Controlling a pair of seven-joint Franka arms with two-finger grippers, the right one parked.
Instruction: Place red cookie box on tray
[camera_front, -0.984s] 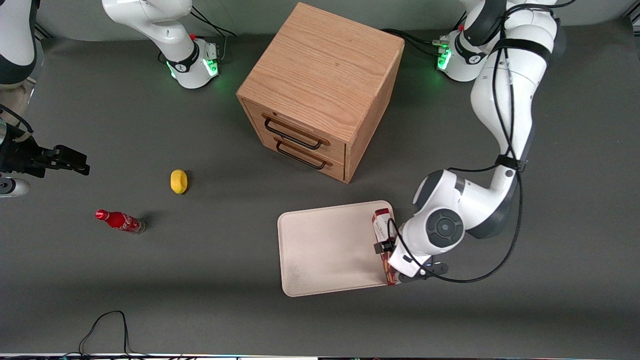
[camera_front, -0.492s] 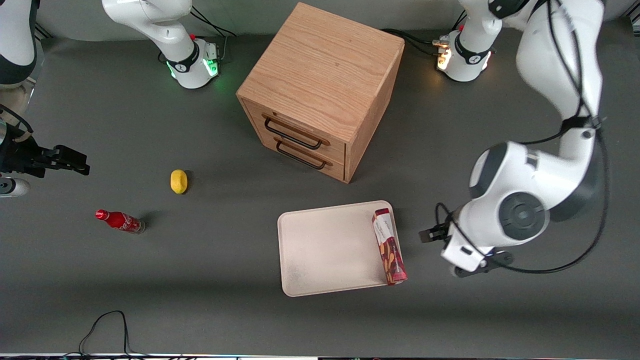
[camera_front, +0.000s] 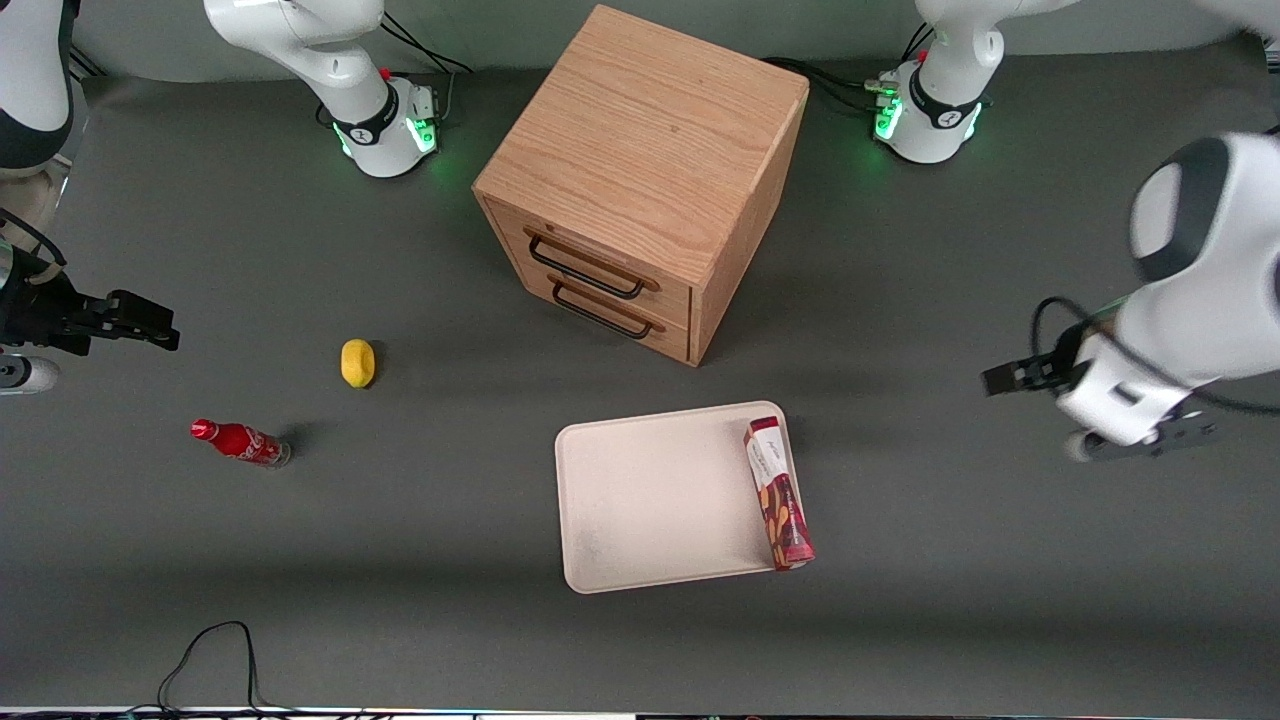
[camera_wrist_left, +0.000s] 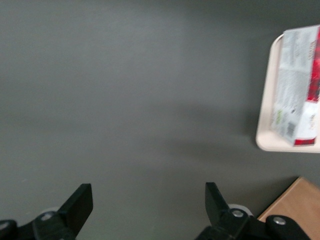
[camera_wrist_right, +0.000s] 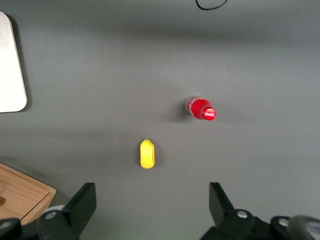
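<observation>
**Cookie box lies on the tray, claw empty and away**

Toward the parked arm's end of the grey counter (camera_front: 420, 560) a small red soda bottle (camera_front: 239, 441) lies on its side, and a yellow lemon-like object (camera_front: 357, 362) sits near it, slightly farther from the front camera. The right wrist view shows the same pair, bottle (camera_wrist_right: 201, 108) and yellow piece (camera_wrist_right: 147, 153), apart from each other on bare counter.

Around the middle of the counter stands the wooden drawer cabinet (camera_front: 645, 175), its two drawers shut, each with a dark handle. In front of the cabinet, nearer the front camera, lies the cream tray (camera_front: 650, 500). The red cookie box (camera_front: 778, 493) lies flat along the tray's short edge at the working arm's end, its length running with that rim; the end nearest the camera reaches out over the tray's corner. In the left wrist view the box (camera_wrist_left: 299, 97) rests on the tray (camera_wrist_left: 267, 100), a pale printed side showing.

Toward the working arm's end, the claw (camera_front: 1010, 380) hangs above bare counter, well apart from the tray and the box. Its fingers (camera_wrist_left: 76, 205) are spread wide with nothing between them.
</observation>
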